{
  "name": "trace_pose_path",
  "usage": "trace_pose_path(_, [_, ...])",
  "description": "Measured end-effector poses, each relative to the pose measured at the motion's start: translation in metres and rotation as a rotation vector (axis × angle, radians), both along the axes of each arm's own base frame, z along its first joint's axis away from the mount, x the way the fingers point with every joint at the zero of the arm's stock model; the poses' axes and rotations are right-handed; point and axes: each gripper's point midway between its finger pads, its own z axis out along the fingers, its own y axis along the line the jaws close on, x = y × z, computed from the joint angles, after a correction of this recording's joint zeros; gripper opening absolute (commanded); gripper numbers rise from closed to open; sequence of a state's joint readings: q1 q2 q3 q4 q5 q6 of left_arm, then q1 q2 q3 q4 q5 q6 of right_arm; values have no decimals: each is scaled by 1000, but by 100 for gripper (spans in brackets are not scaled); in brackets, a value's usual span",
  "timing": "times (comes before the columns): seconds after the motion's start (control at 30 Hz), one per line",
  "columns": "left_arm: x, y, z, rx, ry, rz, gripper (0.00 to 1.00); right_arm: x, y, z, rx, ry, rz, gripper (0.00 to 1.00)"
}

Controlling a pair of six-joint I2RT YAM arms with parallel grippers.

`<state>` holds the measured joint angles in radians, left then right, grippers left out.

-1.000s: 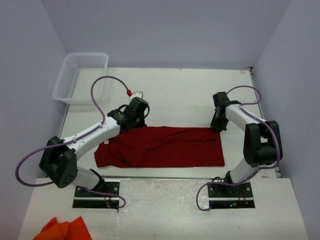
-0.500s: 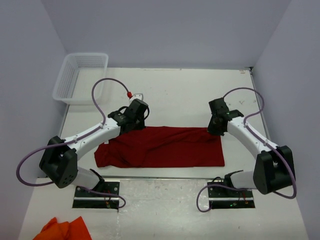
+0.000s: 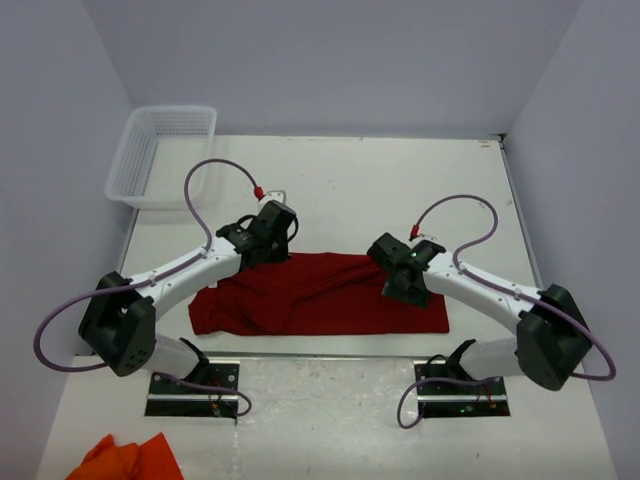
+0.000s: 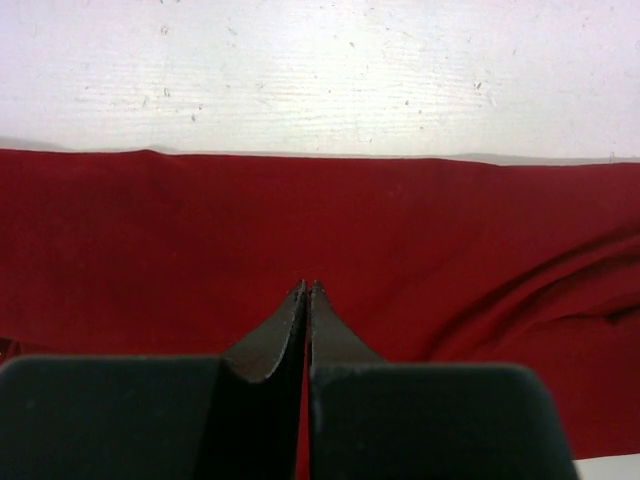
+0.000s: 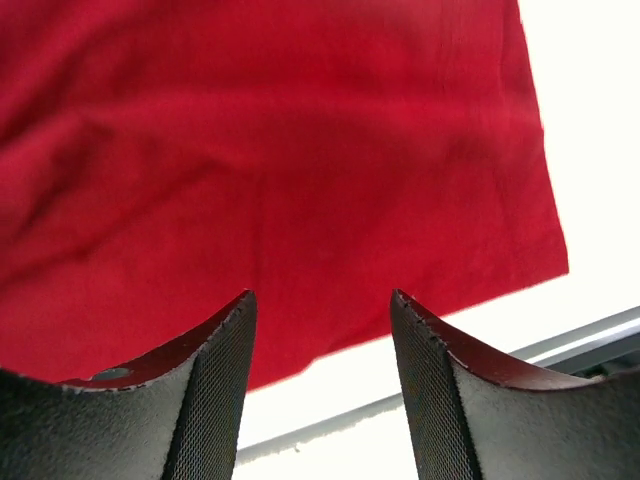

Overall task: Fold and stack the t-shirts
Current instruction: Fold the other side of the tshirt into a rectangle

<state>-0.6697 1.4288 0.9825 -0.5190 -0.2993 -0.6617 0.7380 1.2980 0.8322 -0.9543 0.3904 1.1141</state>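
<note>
Two grippers are hovering over the red t-shirt [image 3: 320, 295] lying wrinkled by the table's [image 3: 380, 190] near edge: left gripper [image 4: 308, 288] clenched empty, right gripper [image 5: 320, 295] spread (risk: grabbing one layer, bunching the fold).

We see a white table [image 3: 380, 190], its surface scuffed and speckled. A red t-shirt [image 3: 320, 300] lies along its near half as a long band, creased toward the left end. A white mesh basket [image 3: 160, 155] stands at the far left corner. On the near ledge [image 3: 330, 420], a crumpled orange cloth [image 3: 130, 458] sits at the left, with two black base plates [image 3: 195, 385] further along.
</note>
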Motion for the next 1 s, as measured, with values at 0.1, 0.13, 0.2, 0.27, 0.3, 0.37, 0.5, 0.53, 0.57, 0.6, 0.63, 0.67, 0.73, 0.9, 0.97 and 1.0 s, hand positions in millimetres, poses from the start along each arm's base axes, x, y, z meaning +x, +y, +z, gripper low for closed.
trace_pose_path(0.1, [0,1,0,-1,2,7,0,21,4,2,-67,-9,12,57])
trace_pose_path(0.13, [-1,1,-1,2,3,10,0,29,6,4,-80,-19,23,57])
trace_pose_path(0.2, [-2,4,-1,11,7,17,0,44,8,9,-90,-38,37,56])
trace_pose_path(0.27, [-2,5,-2,16,10,25,0,59,7,14,-88,-65,51,56])
trace_pose_path(0.3, [-2,5,-2,15,10,28,0,65,5,16,-86,-75,59,56])
trace_pose_path(0.37, [-3,6,-3,12,11,35,0,79,1,19,-72,-96,73,53])
trace_pose_path(0.5, [-6,9,-8,21,25,40,0,101,0,14,-36,-89,118,26])
trace_pose_path(0.53, [-7,9,-9,21,26,40,0,106,2,12,-34,-80,136,16])
trace_pose_path(0.57, [-7,9,-9,22,26,40,0,112,7,9,-25,-71,154,6])
trace_pose_path(0.6, [-7,9,-9,21,26,40,0,116,13,6,-10,-66,175,0])
trace_pose_path(0.63, [-7,9,-9,22,26,40,0,122,19,2,-7,-55,190,0])
trace_pose_path(0.67, [-7,9,-9,21,25,40,0,127,25,-3,8,-45,205,0])
trace_pose_path(0.73, [-7,9,-9,21,26,40,0,132,35,-11,35,-33,228,0])
trace_pose_path(0.9, [-6,10,-9,25,24,42,0,126,48,-23,101,-7,260,0])
trace_pose_path(0.97, [-7,11,-10,29,25,44,0,115,48,-27,114,0,267,0])
trace_pose_path(1.0, [-7,11,-11,30,26,44,0,104,46,-28,110,4,271,0])
